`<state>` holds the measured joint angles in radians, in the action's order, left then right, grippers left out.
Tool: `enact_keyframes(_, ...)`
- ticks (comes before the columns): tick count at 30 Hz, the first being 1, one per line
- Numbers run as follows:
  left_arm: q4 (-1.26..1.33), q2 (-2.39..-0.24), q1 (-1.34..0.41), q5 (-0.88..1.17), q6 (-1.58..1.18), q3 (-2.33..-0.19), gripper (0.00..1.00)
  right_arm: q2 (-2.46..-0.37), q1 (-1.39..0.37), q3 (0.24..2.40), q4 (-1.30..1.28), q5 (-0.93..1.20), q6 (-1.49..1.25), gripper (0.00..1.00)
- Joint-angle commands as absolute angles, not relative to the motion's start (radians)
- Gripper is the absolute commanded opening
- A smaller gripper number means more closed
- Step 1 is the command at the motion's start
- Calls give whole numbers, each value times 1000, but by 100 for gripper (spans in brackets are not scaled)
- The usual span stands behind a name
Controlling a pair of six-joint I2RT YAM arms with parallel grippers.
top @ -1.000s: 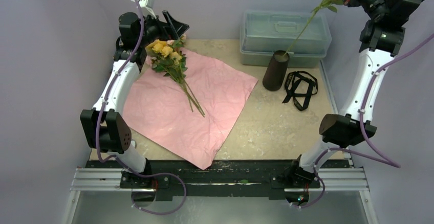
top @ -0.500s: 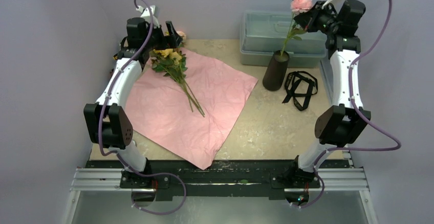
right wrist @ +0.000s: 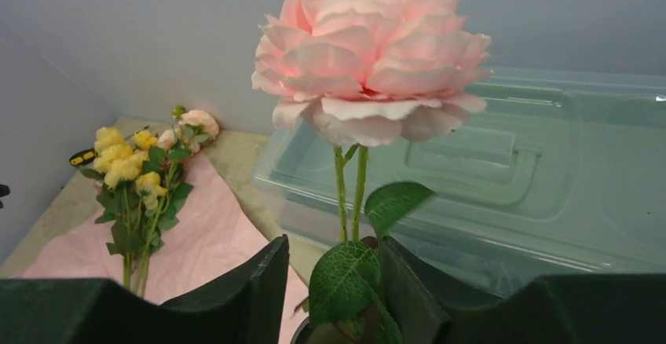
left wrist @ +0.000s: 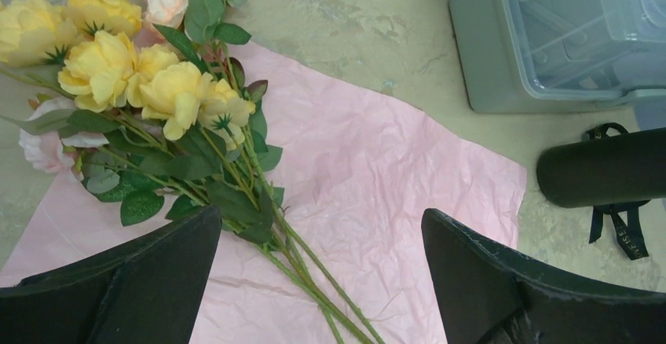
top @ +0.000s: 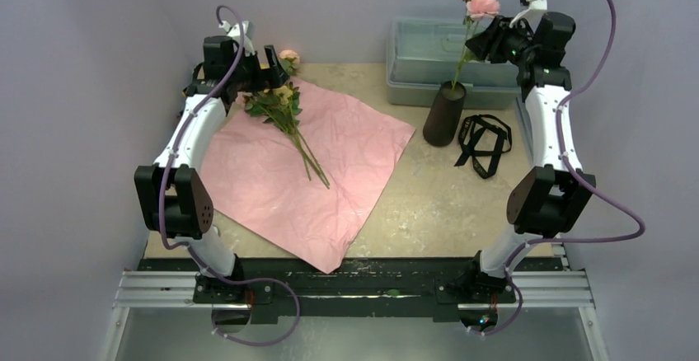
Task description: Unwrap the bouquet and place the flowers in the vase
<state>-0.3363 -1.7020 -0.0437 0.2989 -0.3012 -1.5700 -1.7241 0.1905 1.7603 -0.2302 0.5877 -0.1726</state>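
Pink long-stemmed bloom rests in the dark cylindrical vase, upper right, so right gripper stands parted (left gripper wide open)

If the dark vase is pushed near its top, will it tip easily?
Probably: the vase is tall and narrow. The pink flower rises far above its rim, so a tug on its stem could lever it over.

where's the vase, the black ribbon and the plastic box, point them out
vase (top: 445, 118): top view, middle of its dark side wall
black ribbon (top: 480, 140): top view, where its loops cross
plastic box (top: 424, 48): top view, left half of its lid
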Motion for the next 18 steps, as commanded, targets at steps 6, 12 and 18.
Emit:
enact_keyframes(6, -304, -1654, -27, 282, -388, -1470, 96, -1623, 190, 1775, -263, 522, -144, 79)
enact_keyframes(12, -264, -1628, -19, 237, -469, -1372, 77, -1564, 191, 1825, -270, 498, -94, 97)
enact_keyframes(18, -209, -1651, -17, 225, -529, -1299, 58, -1547, 190, 1920, -301, 504, -41, 98)
